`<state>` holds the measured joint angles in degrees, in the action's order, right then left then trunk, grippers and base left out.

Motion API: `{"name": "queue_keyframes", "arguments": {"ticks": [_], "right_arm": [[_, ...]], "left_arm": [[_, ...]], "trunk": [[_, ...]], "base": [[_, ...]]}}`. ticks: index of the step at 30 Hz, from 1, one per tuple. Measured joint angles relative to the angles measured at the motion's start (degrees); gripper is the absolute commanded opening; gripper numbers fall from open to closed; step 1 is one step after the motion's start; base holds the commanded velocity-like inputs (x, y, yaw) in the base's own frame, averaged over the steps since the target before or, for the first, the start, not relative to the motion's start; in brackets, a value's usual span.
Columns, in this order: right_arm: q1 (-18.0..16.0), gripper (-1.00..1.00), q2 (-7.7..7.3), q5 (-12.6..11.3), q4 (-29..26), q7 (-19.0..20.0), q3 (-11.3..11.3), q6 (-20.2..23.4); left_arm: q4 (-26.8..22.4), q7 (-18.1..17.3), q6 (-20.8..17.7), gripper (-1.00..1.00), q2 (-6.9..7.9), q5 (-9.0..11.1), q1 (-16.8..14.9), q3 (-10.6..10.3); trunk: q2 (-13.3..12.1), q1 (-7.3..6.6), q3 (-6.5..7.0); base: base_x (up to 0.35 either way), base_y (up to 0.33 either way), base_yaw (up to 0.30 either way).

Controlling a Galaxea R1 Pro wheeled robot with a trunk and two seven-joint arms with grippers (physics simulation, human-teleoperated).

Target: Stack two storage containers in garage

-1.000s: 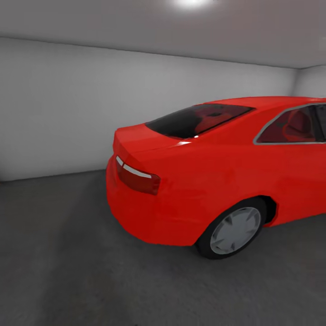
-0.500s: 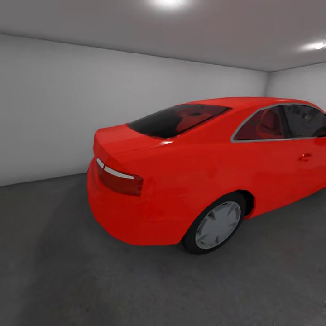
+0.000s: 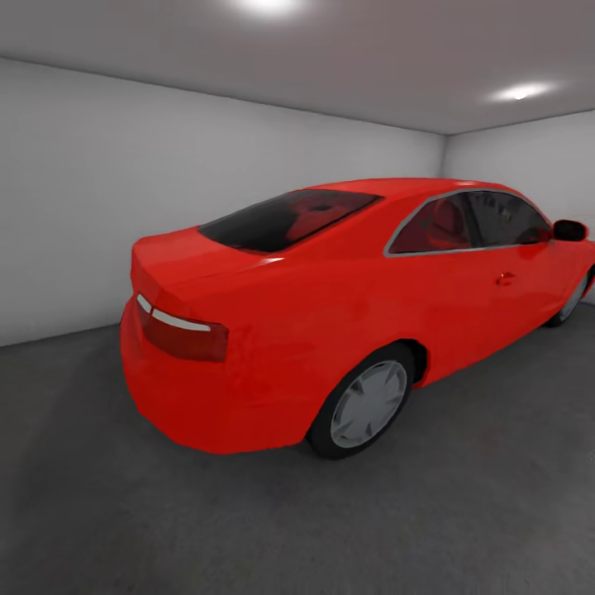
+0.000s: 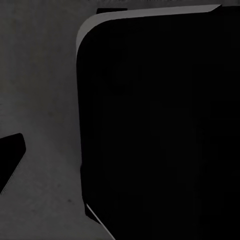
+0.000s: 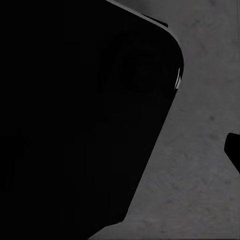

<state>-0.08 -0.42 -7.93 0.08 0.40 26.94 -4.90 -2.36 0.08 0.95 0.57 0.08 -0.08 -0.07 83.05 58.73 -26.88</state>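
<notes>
Counting from the head view, we get one red car point(image 3: 330, 314), one rear wheel point(image 3: 368, 403) in full, a sliver of a front wheel point(image 3: 576, 297) at the far right, one tail light point(image 3: 178, 333), one side mirror point(image 3: 569, 230), and two ceiling lights point(image 3: 519, 92); the left light point(image 3: 264, 5) is cut by the top edge.

Cut off or unclear: the car's nose runs out of the picture at the right; its rear window point(image 3: 285, 219) is dark and we only make out reddish seats behind it; in the left wrist view a big black rounded slab point(image 4: 160, 125) with a thin pale rim blocks most of the picture and we cannot say what it is; a small black wedge point(image 4: 11, 155) pokes in at one edge; the right wrist view has a like black slab point(image 5: 80, 120) and a small dark piece point(image 5: 234, 150) at its edge; whether either gripper's fingers are apart or together we cannot tell from these.

Surface and room: we are in the garage, with the floor point(image 3: 463, 512) dark grey, mottled, rough concrete; both wrist views have that same grey concrete point(image 4: 40, 100) past the slabs; walls point(image 3: 99, 190) plain grey-white, meeting at a corner at the right behind the car; ceiling pale; the car stands on the concrete, near the back wall.
</notes>
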Motion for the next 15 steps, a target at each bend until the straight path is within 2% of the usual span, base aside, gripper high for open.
{"name": "queue_keyframes", "arguments": {"ticks": [15], "right_arm": [[0.0, 1.0, -0.04, 0.0, 0.0, 0.1, 0.0, 0.0]], "left_arm": [[0.0, 0.0, 0.0, 1.0, 0.03, 0.0, 0.0, 0.0]], "trunk": [[0.0, 0.0, 0.0]], "base": [[0.0, 0.0, -0.245]]}}
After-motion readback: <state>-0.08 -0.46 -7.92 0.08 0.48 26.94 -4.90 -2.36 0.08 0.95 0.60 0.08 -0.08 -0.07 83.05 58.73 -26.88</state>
